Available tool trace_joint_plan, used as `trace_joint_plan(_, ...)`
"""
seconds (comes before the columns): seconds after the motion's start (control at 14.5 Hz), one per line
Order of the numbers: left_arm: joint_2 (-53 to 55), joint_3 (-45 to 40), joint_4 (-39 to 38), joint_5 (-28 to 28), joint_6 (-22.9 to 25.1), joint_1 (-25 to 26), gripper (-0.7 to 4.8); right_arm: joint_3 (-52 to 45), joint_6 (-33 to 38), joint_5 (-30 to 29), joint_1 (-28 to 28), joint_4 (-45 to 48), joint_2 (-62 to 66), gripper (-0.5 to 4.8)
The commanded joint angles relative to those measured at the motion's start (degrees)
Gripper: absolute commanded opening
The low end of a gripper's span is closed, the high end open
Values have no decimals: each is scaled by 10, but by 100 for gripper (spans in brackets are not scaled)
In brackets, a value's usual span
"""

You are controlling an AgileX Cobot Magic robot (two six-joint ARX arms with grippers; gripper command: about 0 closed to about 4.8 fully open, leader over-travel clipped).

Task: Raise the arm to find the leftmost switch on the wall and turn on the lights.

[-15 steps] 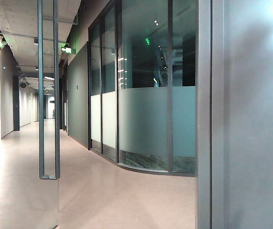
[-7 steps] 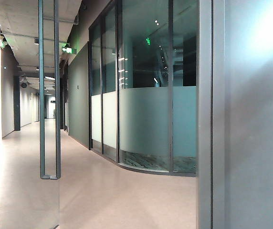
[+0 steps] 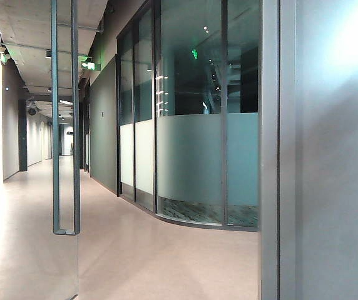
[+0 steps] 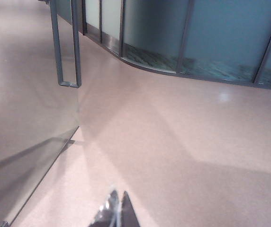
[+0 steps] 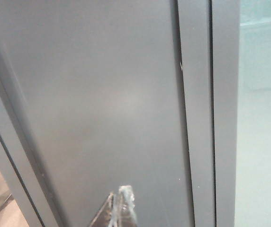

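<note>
The left gripper (image 4: 116,213) hangs above the pale corridor floor (image 4: 173,142), its fingertips pressed together on nothing, near the edge of a glass door (image 4: 26,118) with a metal pull handle (image 4: 65,47). The right gripper (image 5: 120,208) faces a plain grey wall panel (image 5: 102,104), fingertips likewise closed and empty. No switch is visible in any view; neither gripper appears in the exterior view.
</note>
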Motion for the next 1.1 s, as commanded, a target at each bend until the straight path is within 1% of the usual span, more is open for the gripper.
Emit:
trace_joint_plan(0.07,0,0,6,2,2,0,-5,0,-3,2,1,5,-1,-1)
trace_joint_plan(1.1,0,0,6,2,2,0,-5,0,-16,0,1,-6,-1,-1)
